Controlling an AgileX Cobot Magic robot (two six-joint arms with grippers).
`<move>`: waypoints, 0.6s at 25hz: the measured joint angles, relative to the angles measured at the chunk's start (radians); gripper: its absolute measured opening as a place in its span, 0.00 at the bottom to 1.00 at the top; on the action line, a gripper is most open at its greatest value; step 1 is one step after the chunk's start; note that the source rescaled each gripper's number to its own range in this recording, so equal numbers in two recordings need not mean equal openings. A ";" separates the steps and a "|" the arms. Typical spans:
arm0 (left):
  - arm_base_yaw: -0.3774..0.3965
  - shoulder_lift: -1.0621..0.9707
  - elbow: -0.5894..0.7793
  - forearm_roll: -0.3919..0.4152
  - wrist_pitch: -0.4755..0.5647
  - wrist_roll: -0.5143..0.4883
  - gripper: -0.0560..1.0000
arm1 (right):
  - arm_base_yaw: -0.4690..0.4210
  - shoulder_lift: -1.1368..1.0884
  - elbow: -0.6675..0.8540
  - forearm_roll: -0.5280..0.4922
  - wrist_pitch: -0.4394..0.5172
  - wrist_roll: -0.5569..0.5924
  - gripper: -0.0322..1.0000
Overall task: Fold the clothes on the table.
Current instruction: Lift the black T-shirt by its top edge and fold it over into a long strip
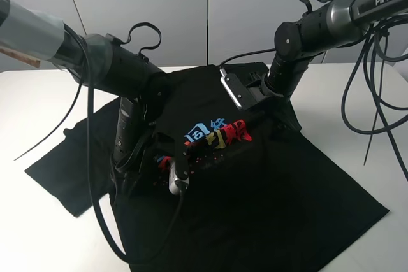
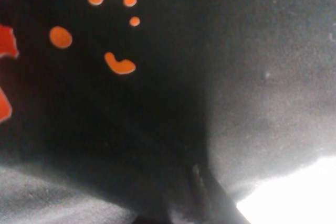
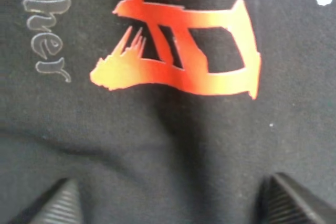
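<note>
Shirt (image 3: 105, 140) lies beneath spread right claw (image 3: 173, 198), red print (image 3: 184, 72) near

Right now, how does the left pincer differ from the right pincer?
The left pincer is shut; the right pincer is open, its fingertips wide apart. The left pincer faces small orange dots; the right pincer faces a large red character. Both are close to the clothes.

Pale grey, flat, matte wall panels (image 1: 172, 4) fill the upper part of the high view; thin dark seams (image 1: 208, 11) split them into broad plain sheets; one seam runs upright near the middle; another leans at the left; a third leans at the far right; the surfaces look smooth and evenly lit.
</note>
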 joint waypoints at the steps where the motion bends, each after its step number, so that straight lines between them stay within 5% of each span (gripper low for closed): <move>1: 0.000 0.000 0.000 0.000 0.000 0.000 0.11 | 0.002 0.002 0.000 0.000 -0.009 0.000 0.68; 4: 0.000 0.000 0.000 0.000 0.000 0.000 0.11 | 0.008 0.010 0.000 0.000 -0.027 -0.002 0.59; 12: 0.000 0.000 0.000 0.000 0.000 0.000 0.11 | 0.027 0.018 -0.002 -0.004 -0.084 0.003 0.56; 15: 0.000 0.000 0.000 0.000 0.000 0.000 0.11 | 0.031 0.020 -0.002 -0.004 -0.086 0.010 0.41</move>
